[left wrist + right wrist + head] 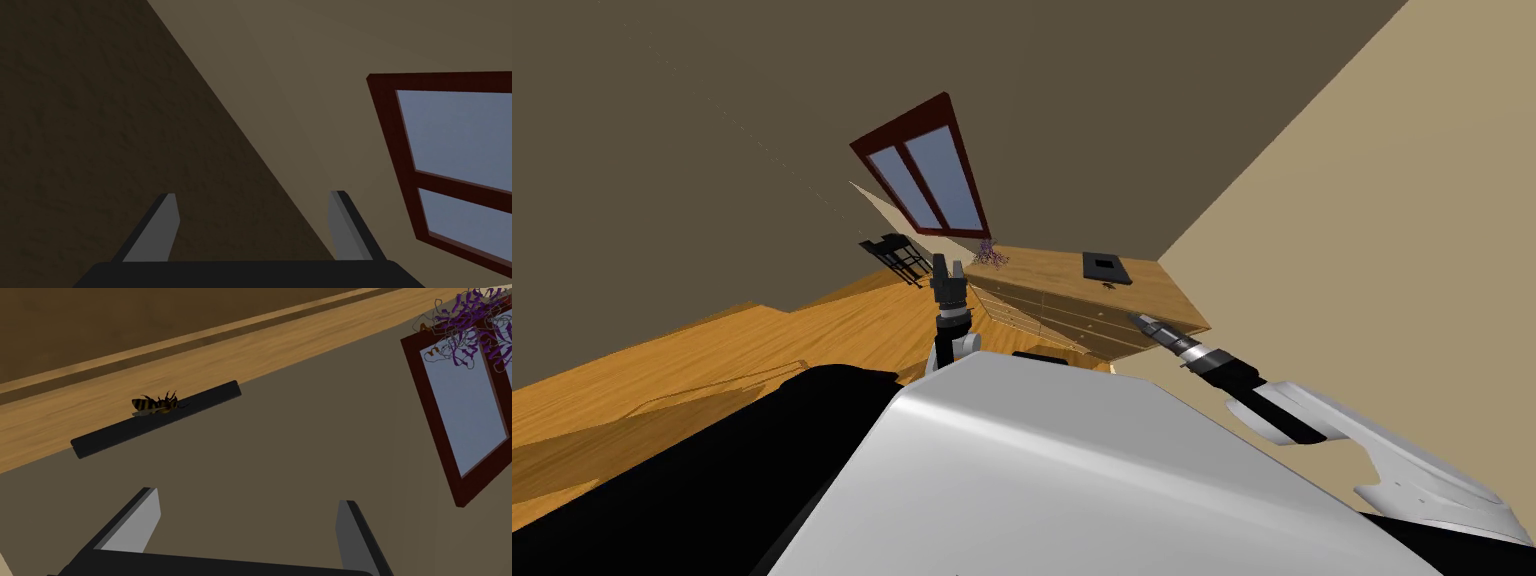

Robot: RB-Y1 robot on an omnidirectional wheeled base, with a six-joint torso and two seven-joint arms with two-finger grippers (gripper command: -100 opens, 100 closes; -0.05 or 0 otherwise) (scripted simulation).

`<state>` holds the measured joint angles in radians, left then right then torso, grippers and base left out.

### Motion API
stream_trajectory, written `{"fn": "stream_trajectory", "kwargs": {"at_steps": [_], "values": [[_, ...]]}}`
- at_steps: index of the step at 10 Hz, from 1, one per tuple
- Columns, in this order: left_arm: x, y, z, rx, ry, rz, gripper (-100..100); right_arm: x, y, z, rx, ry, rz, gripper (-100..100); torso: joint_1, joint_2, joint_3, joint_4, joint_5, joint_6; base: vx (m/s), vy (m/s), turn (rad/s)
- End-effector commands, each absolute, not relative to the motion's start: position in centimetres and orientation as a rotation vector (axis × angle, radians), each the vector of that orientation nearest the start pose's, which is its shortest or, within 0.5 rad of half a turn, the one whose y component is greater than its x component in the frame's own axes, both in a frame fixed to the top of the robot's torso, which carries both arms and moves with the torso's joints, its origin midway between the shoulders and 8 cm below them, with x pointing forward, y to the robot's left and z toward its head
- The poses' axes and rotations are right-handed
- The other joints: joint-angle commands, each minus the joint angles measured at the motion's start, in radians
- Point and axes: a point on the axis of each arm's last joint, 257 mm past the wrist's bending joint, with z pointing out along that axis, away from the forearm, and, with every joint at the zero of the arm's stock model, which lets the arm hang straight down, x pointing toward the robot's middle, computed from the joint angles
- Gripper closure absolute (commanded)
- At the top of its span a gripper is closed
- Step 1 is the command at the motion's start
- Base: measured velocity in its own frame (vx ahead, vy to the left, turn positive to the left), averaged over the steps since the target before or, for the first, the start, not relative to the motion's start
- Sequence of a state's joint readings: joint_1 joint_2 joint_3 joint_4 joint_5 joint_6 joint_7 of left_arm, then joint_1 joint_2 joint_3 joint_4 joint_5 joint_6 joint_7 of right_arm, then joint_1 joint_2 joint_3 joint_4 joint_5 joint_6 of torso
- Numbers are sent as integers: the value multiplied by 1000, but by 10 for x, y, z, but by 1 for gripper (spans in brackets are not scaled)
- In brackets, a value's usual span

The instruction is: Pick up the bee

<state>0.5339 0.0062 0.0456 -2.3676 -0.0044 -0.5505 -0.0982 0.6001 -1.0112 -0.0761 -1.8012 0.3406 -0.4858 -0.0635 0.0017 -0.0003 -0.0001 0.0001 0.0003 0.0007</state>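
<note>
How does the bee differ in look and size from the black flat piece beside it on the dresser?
The bee is small, yellow with black stripes; the black flat piece is dark throughout. The bee has a rounded body with legs; the piece is long, thin and far larger. Both lie on the wooden dresser.

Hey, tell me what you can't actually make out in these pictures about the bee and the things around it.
Right wrist view: whether the bee lies on the black slab or on the wooden top beside it; the low angle hides the contact.
Head view: the bee is a speck by the slab, too small to read its pose.
Right wrist view: the purple plant is cut off by the picture's edge.
</note>
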Motion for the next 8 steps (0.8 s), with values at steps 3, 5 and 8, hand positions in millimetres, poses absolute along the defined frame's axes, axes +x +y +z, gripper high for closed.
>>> {"fn": "stream_trajectory", "kwargs": {"at_steps": [3, 5, 8], "values": [[312, 288, 62, -520, 567, -1173, 0, 355, -427, -241, -101, 1974, 450, -100, 1, -1, 0, 0, 0, 0, 6, 60, 174], [312, 288, 62, -520, 567, -1173, 0, 350, -458, -252, -148, 2042, 352, -100, 1, -1, -1, 0, 0, 0, 8, 66, 134], [312, 288, 62, -520, 567, -1173, 0, 343, -492, -262, -191, 2107, 249, -100, 2, -2, -1, 0, 0, 0, 21, 65, 134]]}}
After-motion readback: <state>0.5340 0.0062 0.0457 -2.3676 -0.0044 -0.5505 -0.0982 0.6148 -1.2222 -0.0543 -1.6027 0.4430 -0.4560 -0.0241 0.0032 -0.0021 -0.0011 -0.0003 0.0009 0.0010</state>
